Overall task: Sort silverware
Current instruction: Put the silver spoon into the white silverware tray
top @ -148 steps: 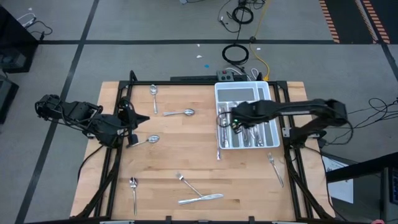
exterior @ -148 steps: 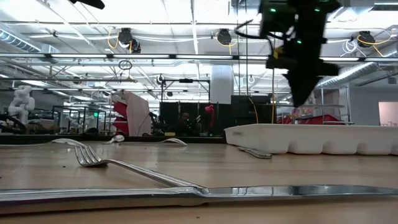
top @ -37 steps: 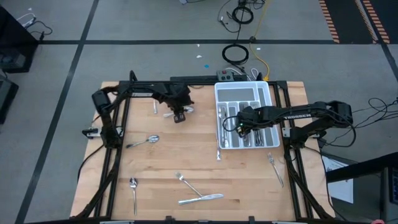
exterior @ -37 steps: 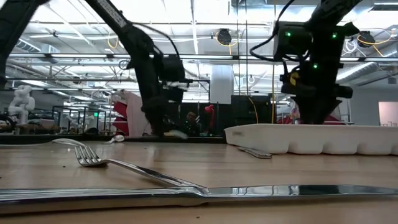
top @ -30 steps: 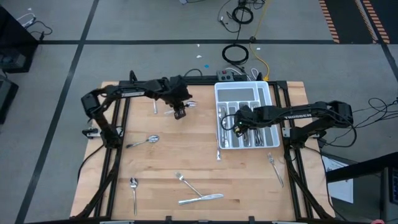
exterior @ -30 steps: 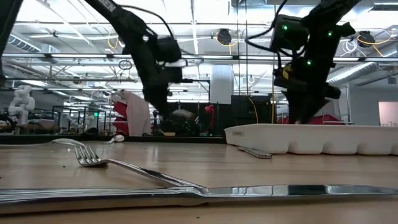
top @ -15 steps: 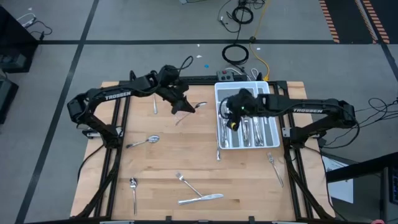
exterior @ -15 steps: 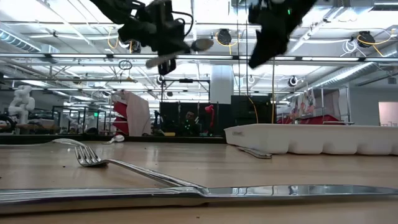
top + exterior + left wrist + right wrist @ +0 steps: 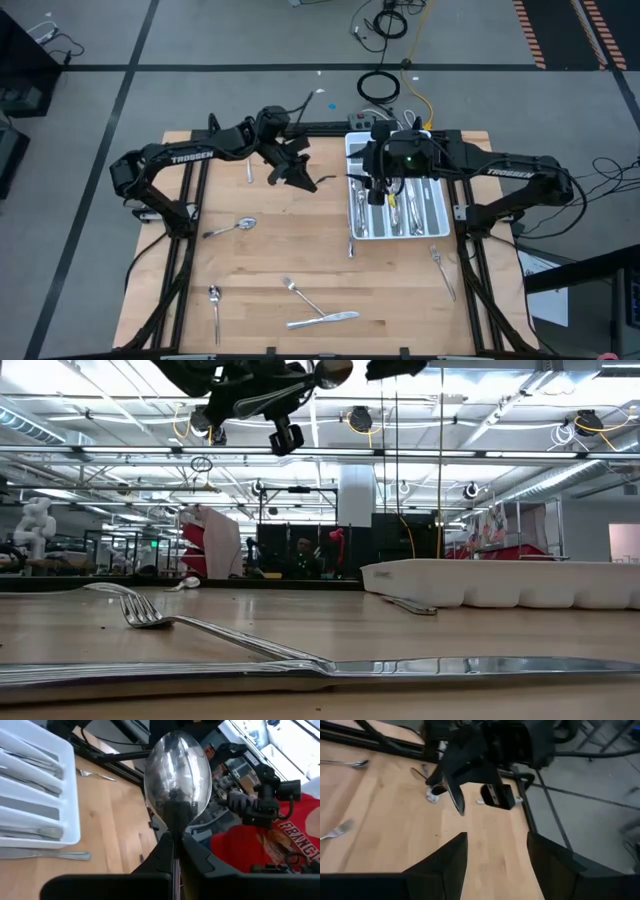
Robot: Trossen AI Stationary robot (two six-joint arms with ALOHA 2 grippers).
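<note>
High over the table's far middle, my left gripper (image 9: 298, 178) is shut on a shiny spoon (image 9: 177, 775). In the low view the gripper (image 9: 272, 400) shows at the top of the picture, with the spoon's bowl (image 9: 330, 372) sticking out of it. My right gripper (image 9: 374, 186) hangs open above the left side of the white tray (image 9: 436, 190), and its fingers (image 9: 445, 865) hold nothing. Several pieces of silverware lie in the tray's compartments. More lie flat on the table: a spoon (image 9: 247, 155), another spoon (image 9: 236, 226), a fork (image 9: 300, 294) and a knife (image 9: 325, 320). My left gripper pinches the spoon's handle just behind the bowl (image 9: 174, 840) between its two fingers. The fingers lie along the handle and hide the rest of it. They point roughly level toward the tray. The spoon juts out ahead of them, bowl first, lifted clear of the table.
A third spoon (image 9: 214, 298) lies near the table's near left corner. A fork (image 9: 441, 268) lies on the right below the tray, and a small piece (image 9: 351, 248) sits by the tray's near left corner. The table's wooden middle (image 9: 300, 235) is bare.
My left gripper has risen from the table with the spoon and tipped from pointing down to nearly level. The spoon is now lifted clear and points toward the tray. My right gripper has climbed out of the tray, rolled, and moved toward the table's far edge, opening part way.
</note>
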